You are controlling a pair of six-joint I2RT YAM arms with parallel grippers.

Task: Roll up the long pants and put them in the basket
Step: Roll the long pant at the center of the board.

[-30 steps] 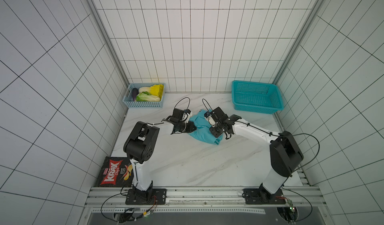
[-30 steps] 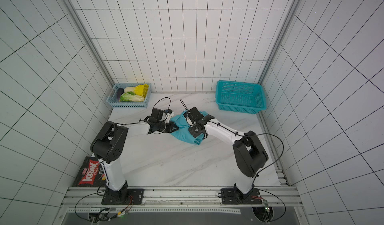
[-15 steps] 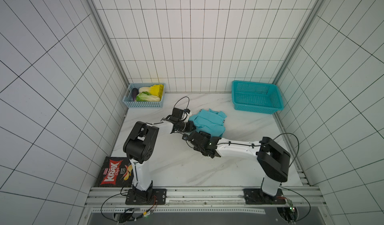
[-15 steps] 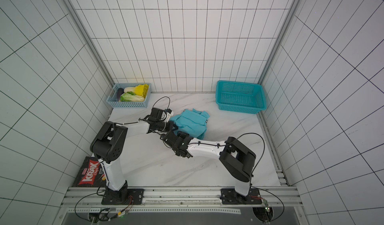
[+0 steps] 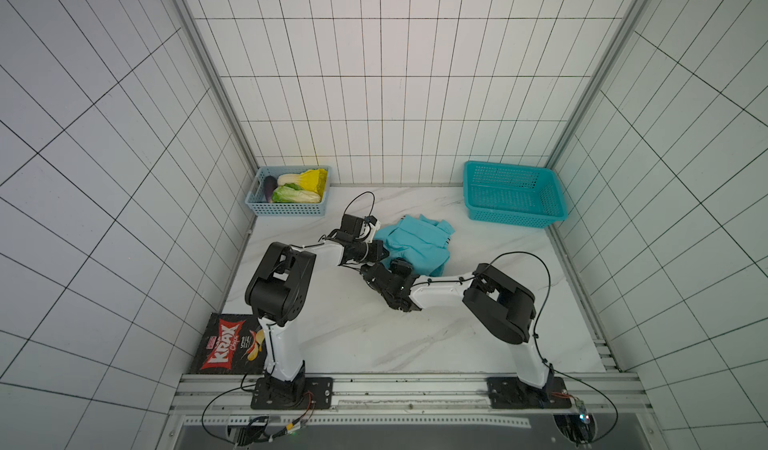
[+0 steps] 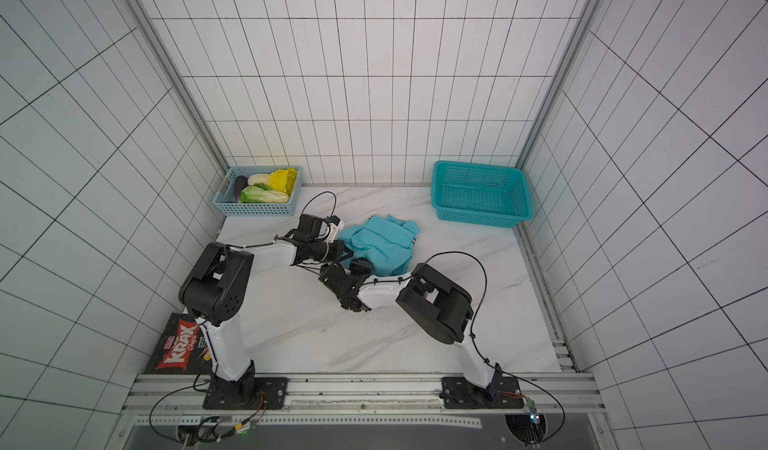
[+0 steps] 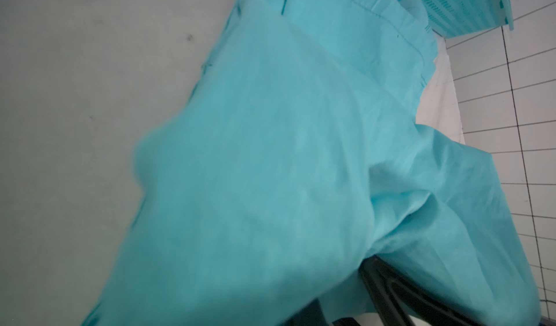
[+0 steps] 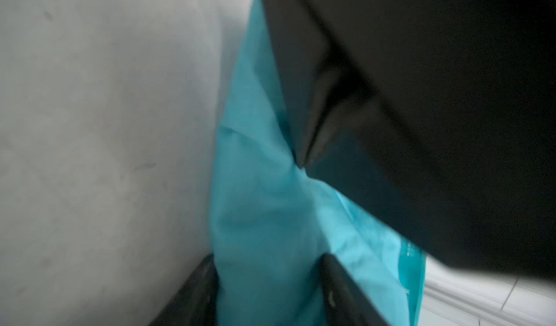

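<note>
The left gripper (image 5: 383,251) is clamped tight on the left edge of the pants (image 5: 419,244), and the right wrist view shows the fabric puckering toward its tips. The right gripper (image 8: 270,267) sits just beside it at the same edge, with a fold of cloth filling the gap between its fingers (image 8: 340,285). Whether they press that fold firmly or merely flank it I cannot tell. The pants look light, thin and wholly limp, creasing wherever they are lifted. They will probably sag and slip out of shape rather than resist, and a pinch on one layer is likely to drag only that layer. The best hold, I judge, is on a doubled edge or hem that takes all layers together. The two grips should be spread along the edge being rolled so the cloth turns over evenly; grips this close may bunch it. Nothing here is fragile, and the smooth table (image 5: 374,335) should let the cloth slide. The pants lie as a crumpled, loosely folded heap toward the back of the table, between the blue basket (image 5: 286,209) and the teal basket (image 5: 515,215) and apart from both. They are plain teal-blue and matte, with stitched seams and a gathered band along the far edge. A small dark-striped bit shows at the edge nearer the teal basket in both top views. No tidy roll is visible yet.
</note>
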